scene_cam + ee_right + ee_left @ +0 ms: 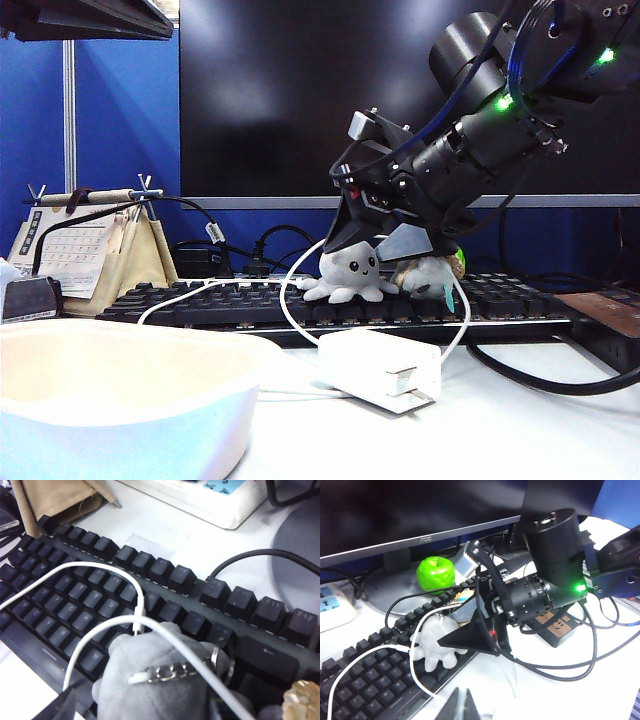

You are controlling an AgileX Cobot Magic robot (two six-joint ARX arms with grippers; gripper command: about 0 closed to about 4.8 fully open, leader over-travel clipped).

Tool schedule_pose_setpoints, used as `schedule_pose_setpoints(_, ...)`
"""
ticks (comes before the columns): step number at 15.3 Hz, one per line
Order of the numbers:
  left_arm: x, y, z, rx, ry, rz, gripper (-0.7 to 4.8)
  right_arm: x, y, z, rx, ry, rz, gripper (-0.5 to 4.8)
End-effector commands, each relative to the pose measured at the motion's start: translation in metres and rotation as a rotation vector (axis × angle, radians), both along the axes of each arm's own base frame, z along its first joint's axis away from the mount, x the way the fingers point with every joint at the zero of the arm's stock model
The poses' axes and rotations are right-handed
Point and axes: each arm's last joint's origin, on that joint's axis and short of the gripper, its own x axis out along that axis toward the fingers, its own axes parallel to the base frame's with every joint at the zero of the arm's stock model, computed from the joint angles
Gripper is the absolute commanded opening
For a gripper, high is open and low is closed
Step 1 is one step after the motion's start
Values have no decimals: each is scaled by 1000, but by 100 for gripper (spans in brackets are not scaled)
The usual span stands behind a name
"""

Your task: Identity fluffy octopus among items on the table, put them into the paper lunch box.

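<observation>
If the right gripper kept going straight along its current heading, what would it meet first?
Most likely the fluffy octopus on the keyboard: the right gripper, jaws open, points down right over it. The white cable draped across the plush might touch first; depth is unclear.

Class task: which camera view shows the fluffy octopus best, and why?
The exterior view: the fluffy octopus faces the camera on the keyboard, eyes and smile visible. The left wrist view shows only its back, below the right hand. The right wrist view crops it to grey fabric.
</observation>
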Motion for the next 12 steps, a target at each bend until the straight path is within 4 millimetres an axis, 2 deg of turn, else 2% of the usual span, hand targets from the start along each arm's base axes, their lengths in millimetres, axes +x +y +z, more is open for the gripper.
schedule_pose_setpoints(1, 0, 0, 2, -1, -16, -3, -4, 0, 0, -1, -9, 5, -1, 337)
schedule_pose_setpoints(8, 0, 0, 2, -2, -16, -3, -4, 3, 1, -17, -50, 40, -5, 333)
schedule_pose_setpoints(9, 0, 0, 2, -3, -13, -3, -4, 3, 1, -17, -56, 36, -15, 311)
schedule_pose_setpoints(10, 0, 0, 2, -4, -13, -2, -4, 3, 1, -17, -70, 22, -3, 266)
schedule_pose_setpoints(12, 0, 0, 2, -4, -13, -2, -4, 3, 1, -17, -71, 20, -3, 239)
